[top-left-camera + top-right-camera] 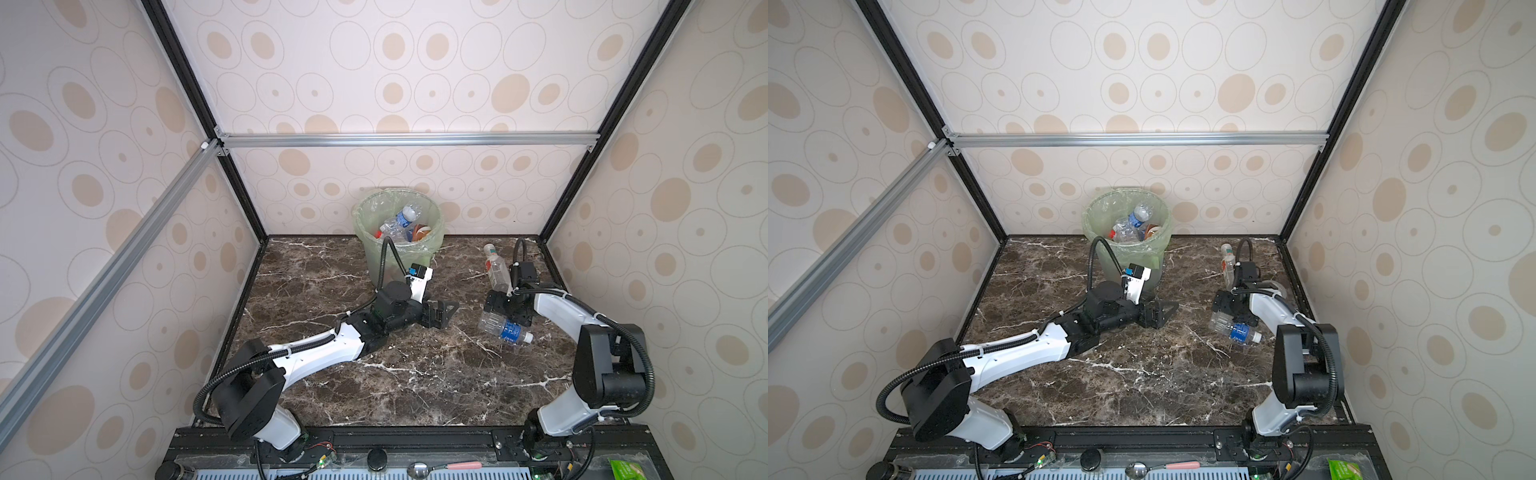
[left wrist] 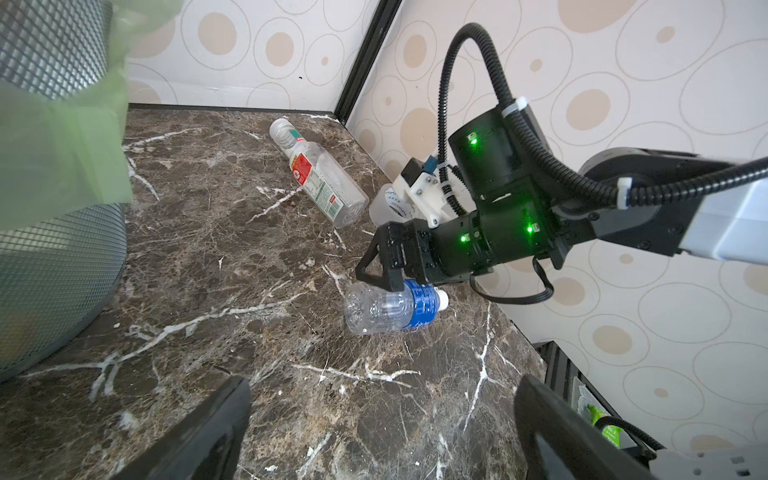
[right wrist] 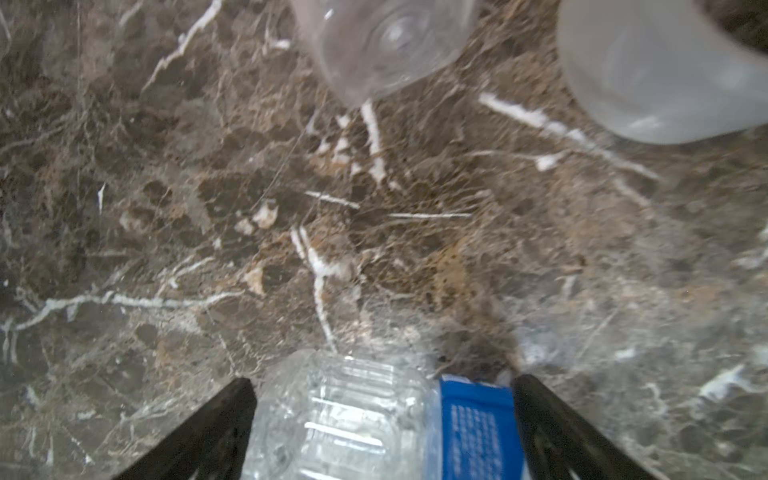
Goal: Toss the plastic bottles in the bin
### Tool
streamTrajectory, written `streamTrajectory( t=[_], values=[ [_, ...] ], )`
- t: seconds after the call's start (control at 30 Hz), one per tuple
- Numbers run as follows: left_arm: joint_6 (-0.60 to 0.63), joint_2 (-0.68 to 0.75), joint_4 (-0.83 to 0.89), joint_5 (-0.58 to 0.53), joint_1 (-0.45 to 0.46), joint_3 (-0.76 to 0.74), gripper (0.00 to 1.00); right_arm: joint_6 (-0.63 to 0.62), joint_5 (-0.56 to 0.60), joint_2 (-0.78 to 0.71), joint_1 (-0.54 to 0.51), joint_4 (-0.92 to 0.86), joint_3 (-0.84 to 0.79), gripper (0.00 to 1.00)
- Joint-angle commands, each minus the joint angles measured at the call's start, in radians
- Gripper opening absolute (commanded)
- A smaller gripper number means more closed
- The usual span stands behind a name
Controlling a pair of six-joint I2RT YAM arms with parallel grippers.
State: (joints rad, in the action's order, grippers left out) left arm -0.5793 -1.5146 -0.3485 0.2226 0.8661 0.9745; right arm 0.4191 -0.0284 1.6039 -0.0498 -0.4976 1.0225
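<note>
Between your right gripper's [image 3: 384, 380] wide-spread fingers lies the blue-labelled bottle [image 2: 386, 309], on its side on the marble table [image 1: 332, 374]. Nothing is pinched yet, and I cannot tell whether either pad touches it. The gripper hangs low over the bottle, which I take as lining up a pick. The bottle seems to run from finger to finger rather than across the gap, so a wrist turn may help before you close.

Just beyond that gripper lie a clear red-and-green-labelled bottle [image 2: 320, 183] and a translucent roll [image 2: 388, 203]. The roll is not yours to take.

Your left gripper [image 2: 382, 390] is also spread and empty. It sits near the bin [image 1: 361, 224], probably parked there to leave the right arm room. Several bottles [image 1: 401, 222] are already in the bin, which stands well away from the right gripper, past the left one.
</note>
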Motion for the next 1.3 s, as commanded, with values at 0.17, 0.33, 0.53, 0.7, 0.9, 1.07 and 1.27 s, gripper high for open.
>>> streamTrajectory(
  t=[0.17, 0.33, 0.53, 0.7, 0.9, 1.07, 1.27],
  values=[
    [0.018, 0.022, 0.008, -0.007, 0.006, 0.022, 0.99, 0.017, -0.038, -0.093, -0.042, -0.046, 0.022, 1.0],
    [0.015, 0.027, 0.002, -0.008, 0.007, 0.013, 0.99, -0.044, -0.025, -0.191, -0.041, -0.12, -0.016, 1.0],
    [0.003, 0.016, -0.012, 0.008, 0.007, 0.014, 0.99, -0.051, -0.075, -0.31, -0.085, -0.124, -0.161, 1.0],
    [0.0, 0.018, -0.018, 0.006, 0.007, 0.006, 0.99, -0.067, 0.025, -0.336, -0.176, -0.171, -0.205, 1.0],
    [0.002, 0.02, -0.015, 0.004, 0.008, 0.007, 0.99, -0.086, 0.087, -0.303, -0.197, -0.202, -0.206, 1.0],
    [0.005, 0.019, -0.012, 0.001, 0.008, 0.009, 0.99, -0.085, 0.106, -0.251, -0.239, -0.214, -0.191, 1.0],
    [0.007, 0.005, -0.011, 0.004, 0.008, 0.013, 0.99, -0.072, 0.107, -0.225, -0.273, -0.188, -0.188, 1.0]
  ],
)
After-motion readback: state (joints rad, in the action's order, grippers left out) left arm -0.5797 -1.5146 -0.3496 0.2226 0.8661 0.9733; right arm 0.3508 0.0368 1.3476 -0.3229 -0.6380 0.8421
